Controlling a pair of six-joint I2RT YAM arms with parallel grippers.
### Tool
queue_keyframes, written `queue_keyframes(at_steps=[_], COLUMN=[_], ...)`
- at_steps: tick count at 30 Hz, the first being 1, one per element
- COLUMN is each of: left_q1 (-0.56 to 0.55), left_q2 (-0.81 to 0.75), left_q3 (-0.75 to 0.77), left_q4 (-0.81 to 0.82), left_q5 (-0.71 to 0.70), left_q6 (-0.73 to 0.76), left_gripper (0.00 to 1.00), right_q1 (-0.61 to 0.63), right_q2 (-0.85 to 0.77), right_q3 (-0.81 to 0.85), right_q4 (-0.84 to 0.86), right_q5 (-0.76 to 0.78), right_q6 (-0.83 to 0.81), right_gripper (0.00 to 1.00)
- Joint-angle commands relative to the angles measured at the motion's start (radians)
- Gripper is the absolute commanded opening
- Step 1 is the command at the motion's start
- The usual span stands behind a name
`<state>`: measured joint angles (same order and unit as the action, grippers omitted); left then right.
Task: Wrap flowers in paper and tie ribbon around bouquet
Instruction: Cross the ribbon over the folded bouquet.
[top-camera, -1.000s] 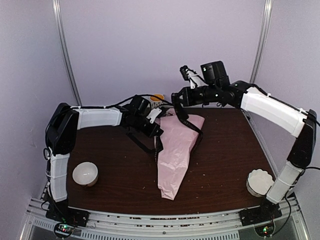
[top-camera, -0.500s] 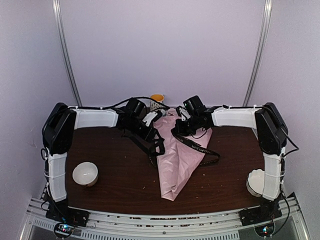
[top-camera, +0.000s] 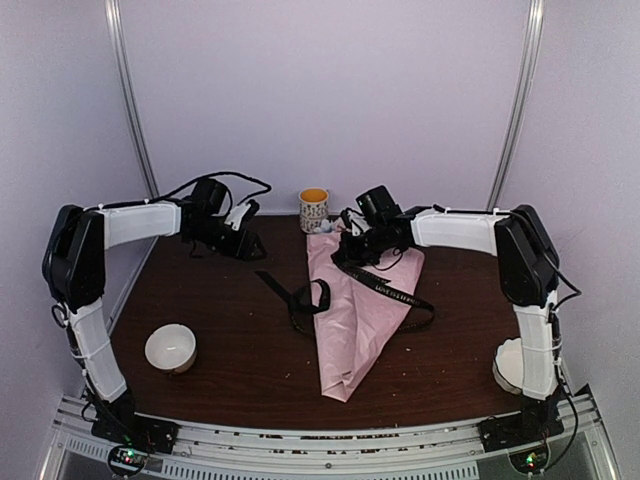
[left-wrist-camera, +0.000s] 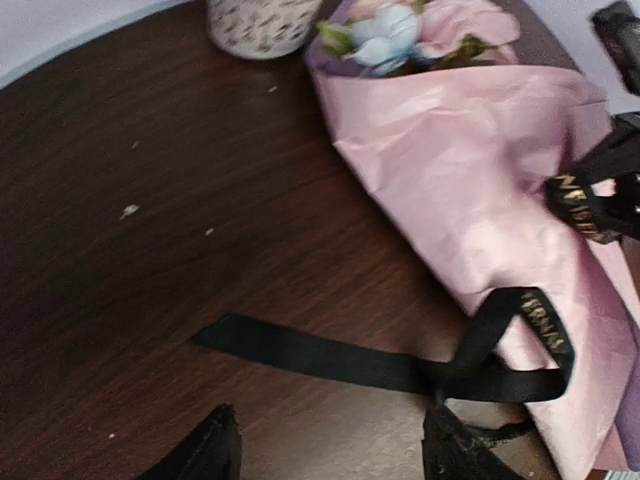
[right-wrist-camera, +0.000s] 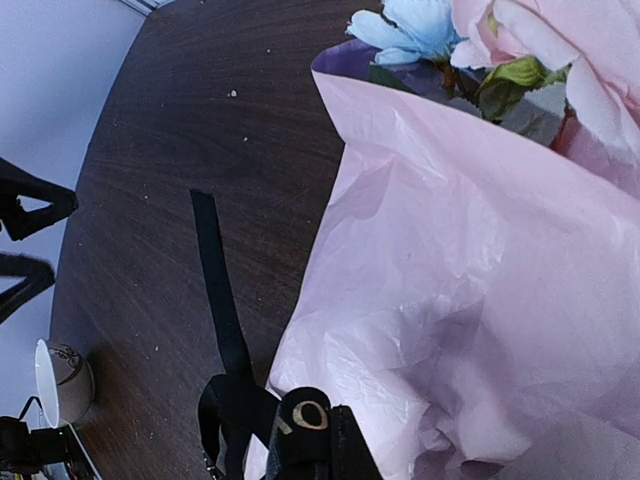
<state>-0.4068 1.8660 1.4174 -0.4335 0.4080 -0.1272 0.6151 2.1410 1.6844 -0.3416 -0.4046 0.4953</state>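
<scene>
On the dark table (top-camera: 220, 325), your right pincer (top-camera: 353, 247) pinches the long black ribbon (left-wrist-camera: 330, 358) by the pink paper bouquet (top-camera: 350, 325). Your left pincer (left-wrist-camera: 330, 450) is apart, empty: grab the tail just ahead, then tie.

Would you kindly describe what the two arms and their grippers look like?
Both arms match: the left arm and right arm have white shells on the long links and bulky black joint housings. Black cables loop above the left arm's wrist. The left gripper and right gripper are both black-tipped. No markings are legible.
</scene>
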Motion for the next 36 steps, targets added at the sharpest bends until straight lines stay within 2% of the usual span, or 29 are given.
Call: queue_keyframes(at_steps=[1, 3, 5, 9, 13, 16, 22, 30, 36], left_q1=[-0.018, -0.086, -0.185, -0.319, -0.405, -0.433, -0.443, -0.443, -0.433], left_q2=[0.042, -0.012, -0.063, -0.056, 0.042, 0.147, 0.282, 0.286, 0.154], left_q3=[-0.031, -0.072, -0.085, -0.074, 0.009, 0.095, 0.229, 0.229, 0.12], left_q4=[0.001, 0.074, 0.13, 0.242, 0.205, 0.127, 0.005, -0.023, -0.02], left_q5=[0.003, 0.038, 0.128, 0.353, 0.431, 0.42, 0.321, 0.24, 0.146], left_q6=[-0.034, -0.03, -0.016, -0.097, -0.113, -0.104, -0.112, -0.128, -0.105], left_gripper=[0.6, 0.53, 0.52, 0.63, 0.78, 0.87, 0.87, 0.8, 0.82], right_q1=[0.0, -0.001, -0.003, -0.003, -0.006, -0.009, -0.011, -0.014, -0.013], right_q2=[0.036, 0.029, 0.028, 0.042, 0.05, 0.046, 0.032, 0.022, 0.02], right_q3=[0.026, 0.02, 0.02, 0.044, 0.054, 0.051, 0.035, 0.042, 0.045], right_q4=[-0.027, -0.028, -0.03, -0.045, -0.054, -0.058, -0.066, -0.07, -0.076], right_q5=[-0.004, 0.013, 0.023, 0.023, 0.037, 0.042, 0.06, 0.058, 0.062], right_q6=[-0.001, -0.007, -0.01, -0.012, -0.012, -0.018, -0.033, -0.041, -0.047], right_gripper=[0.0, 0.0, 0.0, 0.0, 0.0, 0.0, 0.0, 0.0, 0.0])
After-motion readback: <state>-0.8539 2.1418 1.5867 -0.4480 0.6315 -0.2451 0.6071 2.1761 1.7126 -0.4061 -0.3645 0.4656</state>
